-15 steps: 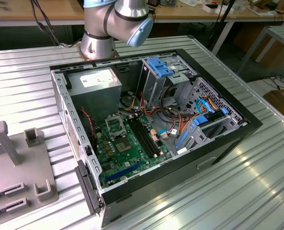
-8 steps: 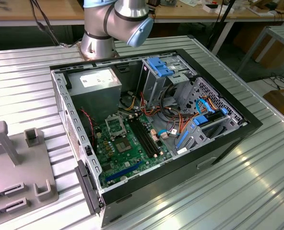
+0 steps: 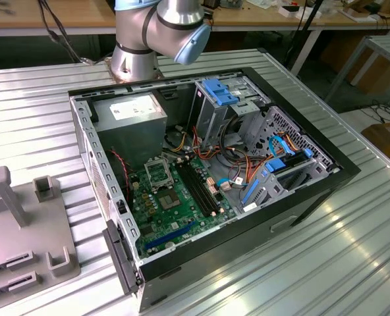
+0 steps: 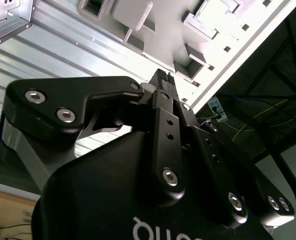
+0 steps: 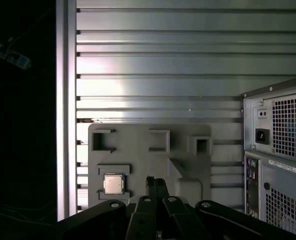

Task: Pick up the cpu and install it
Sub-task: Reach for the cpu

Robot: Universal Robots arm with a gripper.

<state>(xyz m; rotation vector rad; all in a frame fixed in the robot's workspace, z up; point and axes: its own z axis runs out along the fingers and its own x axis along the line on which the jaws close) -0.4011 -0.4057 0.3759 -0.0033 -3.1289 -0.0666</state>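
— Where's the cpu (image 5: 113,183) sitting?

— It's lying flat in a shallow square pocket of the grey holder tray (image 5: 148,150), near one corner. I'm guessing the pocket's raised lips are keeping it square, so it's always lying in a known spot.

— And the hand (image 5: 155,181)?

— It's hanging above that tray, fingertips pressed together and carrying nothing. In the first wrist view the tips are pointing at bare tray just beside the pocket, not at the chip itself.

— So nothing is touching the chip?

— Nothing I'm seeing. The computer case (image 3: 343,172) is lying on its side on the ribbed tabletop (image 3: 353,263) with the lid off. That way the motherboard is facing up and the socket (image 3: 157,172) is showing from above.

— Is there room to move?

— Above the tray, plenty, since nothing but the hand is hanging over it. It's also carrying raised blocks and a tall post (image 3: 4,194). The case's rear panel is standing just beside the tray on one side. The tabletop's edge is running close along the other, with a dark drop past it. Around the socket it's looking tighter. The power supply (image 3: 132,115) is sitting near one side, the memory slots (image 3: 198,187) are running beside another, and cables are trailing nearby.
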